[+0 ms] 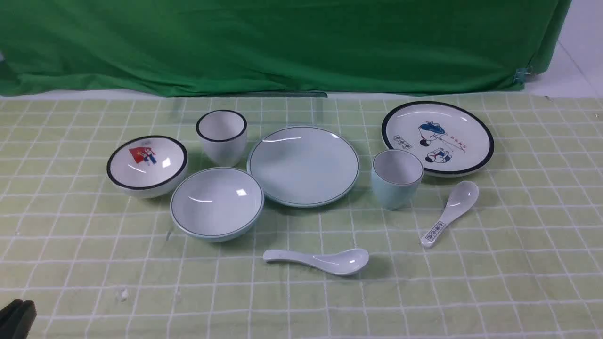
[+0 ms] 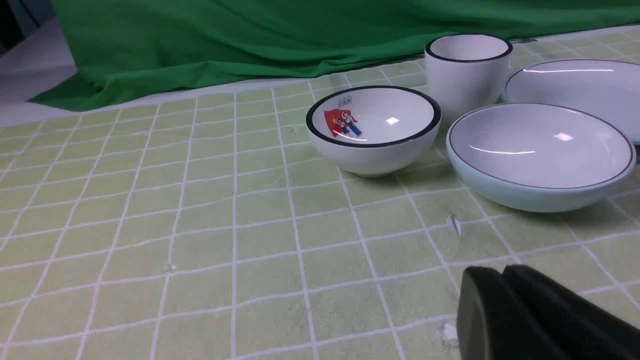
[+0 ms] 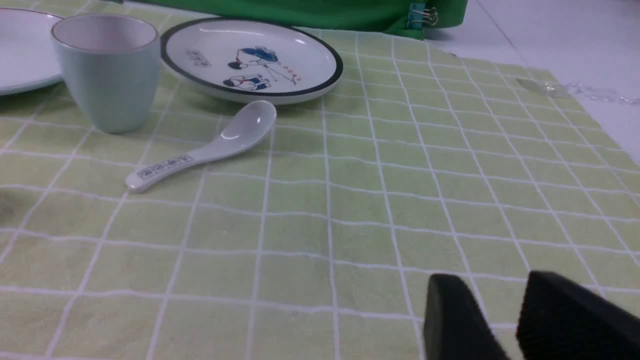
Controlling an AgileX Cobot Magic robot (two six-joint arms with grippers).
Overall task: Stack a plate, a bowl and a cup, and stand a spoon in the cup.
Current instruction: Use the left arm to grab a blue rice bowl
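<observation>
Holding nothing, the left gripper (image 2: 502, 272) is pressed closed, the right gripper (image 3: 495, 285) parted; beyond them on the table (image 1: 94, 263) sit the plate (image 1: 304, 165), bowl (image 1: 216, 203) to its left, cup (image 1: 396, 178) right, spoon (image 1: 320, 260) nearest, unstacked.

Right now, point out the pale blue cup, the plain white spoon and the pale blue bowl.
pale blue cup (image 3: 106, 80), right wrist view, on its outer wall.
plain white spoon (image 1: 315, 260), front view, where handle meets scoop.
pale blue bowl (image 1: 216, 203), front view, on its whitish inside.
</observation>
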